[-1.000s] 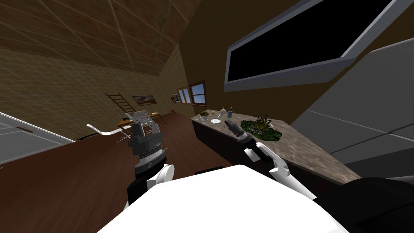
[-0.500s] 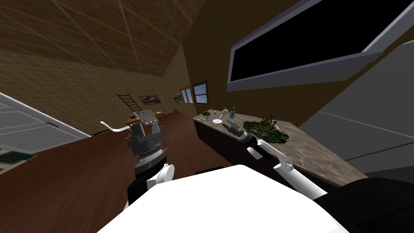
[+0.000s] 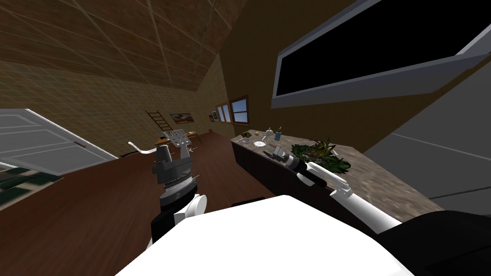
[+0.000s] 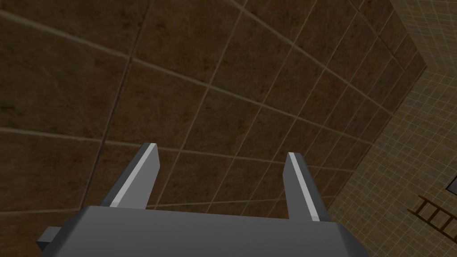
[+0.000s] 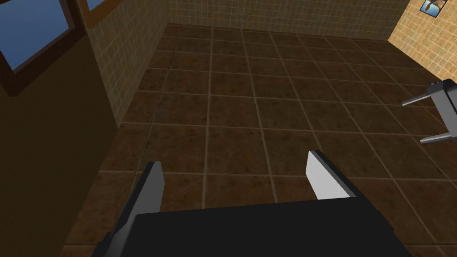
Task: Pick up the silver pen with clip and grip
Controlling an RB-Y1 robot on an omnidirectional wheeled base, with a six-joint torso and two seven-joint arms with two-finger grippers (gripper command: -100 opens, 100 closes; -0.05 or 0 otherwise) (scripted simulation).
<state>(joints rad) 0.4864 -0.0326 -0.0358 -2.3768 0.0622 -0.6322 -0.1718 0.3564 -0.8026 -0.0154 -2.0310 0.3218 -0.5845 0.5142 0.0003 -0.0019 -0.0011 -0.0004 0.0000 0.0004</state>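
A mottled counter (image 3: 379, 184) with a dark front runs along the brown wall; on it sits a leafy green plant (image 3: 320, 154); at its far end stand a white plate (image 3: 259, 143) and a blue bottle (image 3: 277, 134), near each other; a grey-framed black panel (image 3: 383, 43) hangs above; beyond are a window (image 3: 238, 110), a picture (image 3: 181, 117) and a ladder (image 3: 157, 120) against the tiled wall; a white door (image 3: 43, 143) stands at the left.

Right forearm (image 3: 357, 206) white, joints dark; left wrist (image 3: 176, 184) grey, seemingly ribbed; gripper fingers (image 4: 134, 179) thin, light grey.
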